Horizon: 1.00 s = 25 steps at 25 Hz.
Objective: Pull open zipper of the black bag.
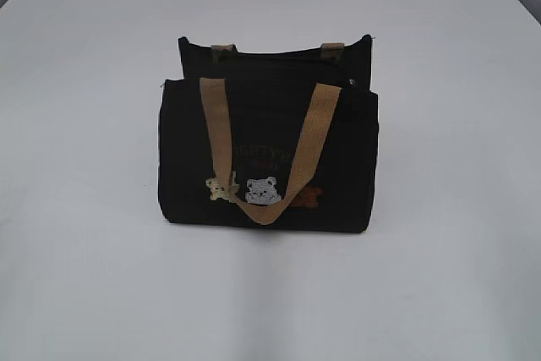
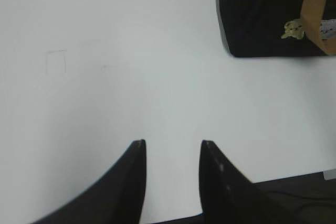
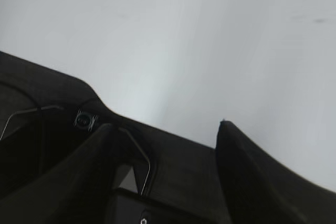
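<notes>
The black bag point(image 1: 270, 158) stands upright mid-table with a tan handle point(image 1: 266, 209) hanging down its front over small bear patches point(image 1: 262, 190). Its top is dark, and I cannot make out the zipper or its pull there. Neither arm shows in the exterior view. In the left wrist view my left gripper point(image 2: 173, 141) hovers open over bare white table, with the bag's lower corner point(image 2: 257, 19) far off at the upper right. My right gripper point(image 3: 166, 124) is open with nothing between its fingers, above dark hardware, and the bag is out of that view.
The white table point(image 1: 84, 276) spreads on all sides of the bag. Its near edge and a dark strip point(image 2: 294, 187) show beside the left fingers. Dark machine parts with a round screw fitting point(image 3: 85, 120) lie under the right gripper.
</notes>
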{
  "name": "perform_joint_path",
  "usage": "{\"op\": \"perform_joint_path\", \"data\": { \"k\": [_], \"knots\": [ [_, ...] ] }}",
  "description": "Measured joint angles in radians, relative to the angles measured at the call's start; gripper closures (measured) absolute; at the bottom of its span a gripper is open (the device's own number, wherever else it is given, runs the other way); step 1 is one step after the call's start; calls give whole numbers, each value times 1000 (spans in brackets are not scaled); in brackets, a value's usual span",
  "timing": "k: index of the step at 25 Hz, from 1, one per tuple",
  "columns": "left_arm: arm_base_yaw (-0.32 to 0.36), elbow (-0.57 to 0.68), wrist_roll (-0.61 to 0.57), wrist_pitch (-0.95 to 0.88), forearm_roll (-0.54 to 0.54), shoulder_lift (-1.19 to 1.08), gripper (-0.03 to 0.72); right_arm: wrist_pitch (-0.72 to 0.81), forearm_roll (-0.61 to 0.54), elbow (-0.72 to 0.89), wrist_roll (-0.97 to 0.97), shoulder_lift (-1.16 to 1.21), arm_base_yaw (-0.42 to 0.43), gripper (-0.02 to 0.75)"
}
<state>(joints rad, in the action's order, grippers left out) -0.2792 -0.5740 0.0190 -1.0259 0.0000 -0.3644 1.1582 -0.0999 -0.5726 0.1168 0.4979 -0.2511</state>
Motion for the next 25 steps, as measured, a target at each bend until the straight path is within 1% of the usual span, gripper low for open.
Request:
{"op": "perform_joint_path", "data": {
  "k": [3, 8, 14, 25],
  "knots": [
    [0, 40, 1, -26, 0, 164, 435, -51, 6, 59, 21, -150, 0, 274],
    [0, 45, -10, -33, 0, 353, 439, -53, 15, 85, 28, -324, 0, 276],
    [-1, 46, -28, -36, -9, 372, 447, -58, 17, 87, 28, -498, 0, 297],
    [-1, 46, -30, -36, -11, 374, 452, -59, 34, 87, 11, -505, 0, 301]
  ]
}}
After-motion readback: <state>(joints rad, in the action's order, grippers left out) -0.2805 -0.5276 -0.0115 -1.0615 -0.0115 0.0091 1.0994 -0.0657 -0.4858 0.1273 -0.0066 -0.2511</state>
